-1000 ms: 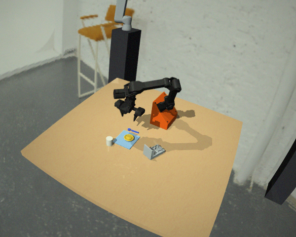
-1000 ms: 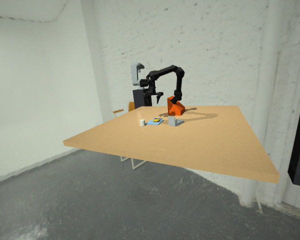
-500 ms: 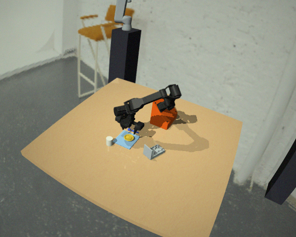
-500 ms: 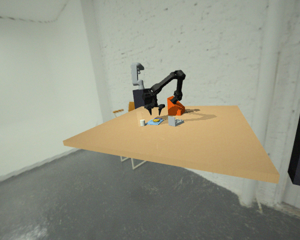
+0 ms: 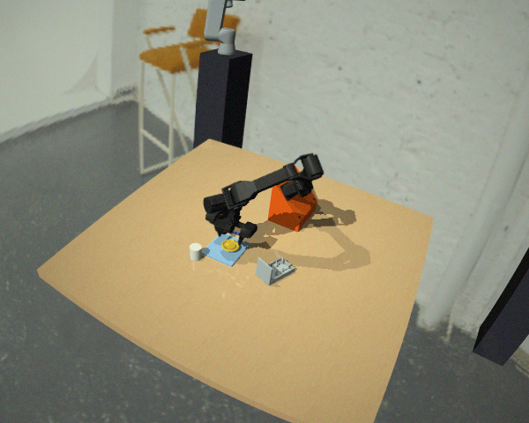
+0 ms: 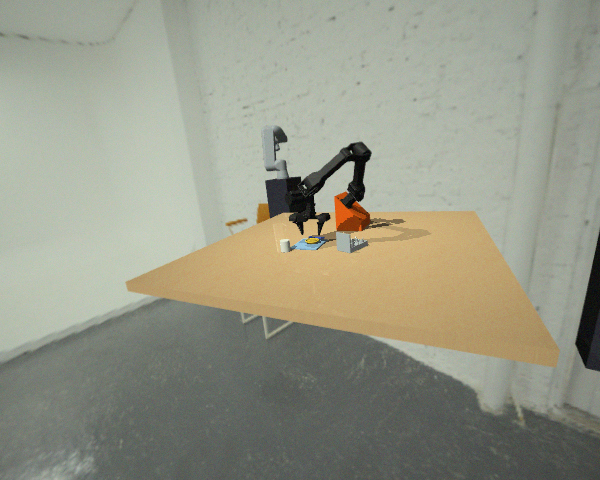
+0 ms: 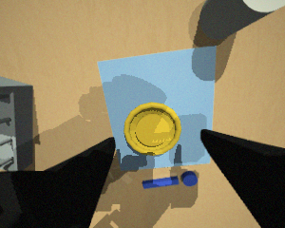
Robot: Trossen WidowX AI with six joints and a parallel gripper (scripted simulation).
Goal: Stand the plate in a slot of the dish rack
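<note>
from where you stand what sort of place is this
Probably a bare studio or workshop set up for robot trials: whitewashed brick wall, grey concrete floor, and a wooden table with a yellow plate and small dish rack.

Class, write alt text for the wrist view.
A small yellow plate lies flat on a light blue mat, framed by the open gripper above it. A blue spoon lies beside the mat; a grey dish rack sits at left.

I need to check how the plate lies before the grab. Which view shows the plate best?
The wrist view: the yellow plate lies flat on the blue mat, large between the open gripper. The top and exterior views show only a small yellow spot.
</note>
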